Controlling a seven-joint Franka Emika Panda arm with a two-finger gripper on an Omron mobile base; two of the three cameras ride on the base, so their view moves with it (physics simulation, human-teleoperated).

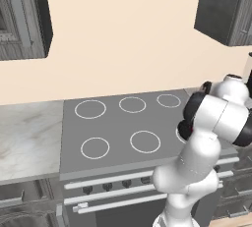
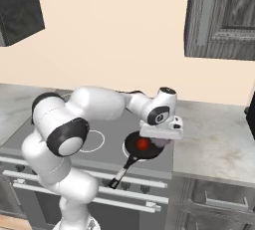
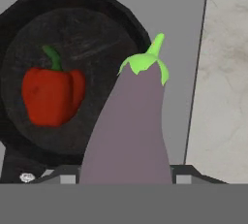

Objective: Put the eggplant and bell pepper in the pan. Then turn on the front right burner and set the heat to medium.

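One vegetable, the red bell pepper (image 3: 52, 96), already lies inside the black pan (image 3: 121, 24), which sits on the cooktop (image 2: 107, 124) with its handle pointing toward the stove's front edge. The gripper (image 2: 160, 142) hangs over the pan's right rim, clamped on the eggplant (image 3: 131, 131), whose green stem points away from the hand. Its lower end is hidden, so it seems to hang clear of the pan.
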